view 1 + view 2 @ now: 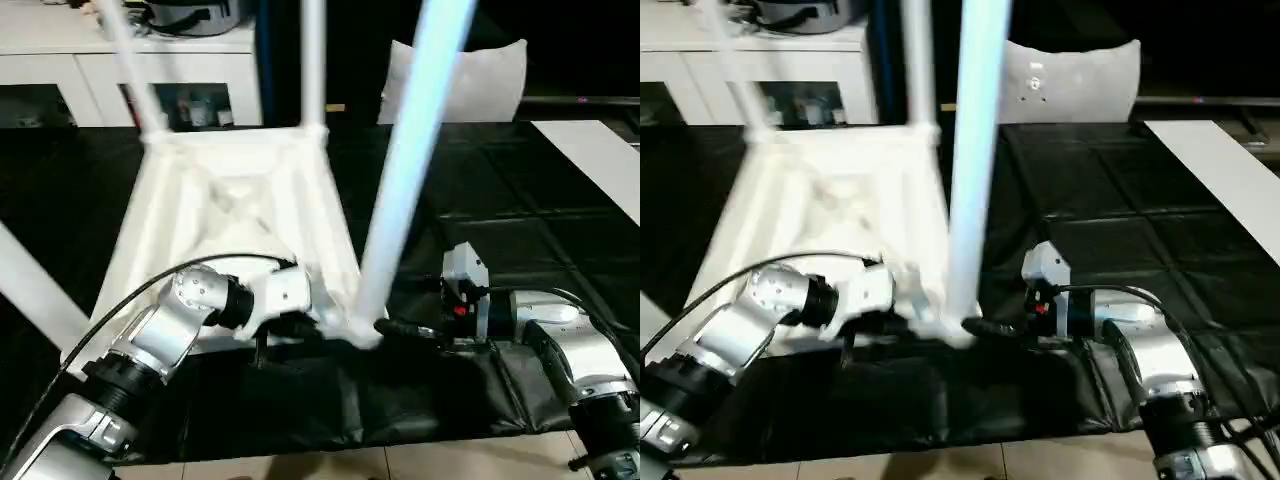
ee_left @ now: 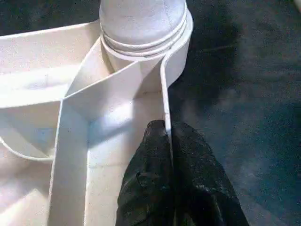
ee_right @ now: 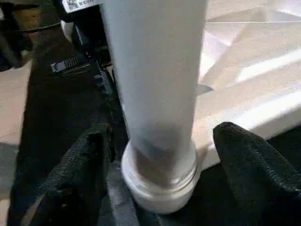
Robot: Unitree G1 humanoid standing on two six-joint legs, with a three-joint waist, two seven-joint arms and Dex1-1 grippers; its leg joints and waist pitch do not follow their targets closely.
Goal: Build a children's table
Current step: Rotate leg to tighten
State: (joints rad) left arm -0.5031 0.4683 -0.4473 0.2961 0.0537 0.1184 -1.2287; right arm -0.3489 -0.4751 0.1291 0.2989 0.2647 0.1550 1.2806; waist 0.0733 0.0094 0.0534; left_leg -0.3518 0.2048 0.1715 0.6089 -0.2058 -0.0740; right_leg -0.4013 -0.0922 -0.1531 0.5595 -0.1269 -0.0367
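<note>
Children's table (image 1: 235, 215) lies upside down so legs enter sockets — left end effector (image 2: 167, 141) clamps its near rim steady, right end effector (image 3: 157, 155) stands apart around the near leg (image 1: 400, 200).

floor: black mat (image 1: 560, 220) | edge: pale tiles (image 1: 420, 462) | back: white cabinet (image 1: 60, 60), glass doors

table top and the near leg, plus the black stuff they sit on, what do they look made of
Table top: looks like moulded white plastic, smooth with a slight sheen; thin ribs and a thin rim wall on the underside suggest it.
Near leg: apparently the same white plastic, a smooth tube with moulded rings at its foot.
Black covering: probably thin plastic sheeting or coated fabric; it creases and shines faintly.
</note>
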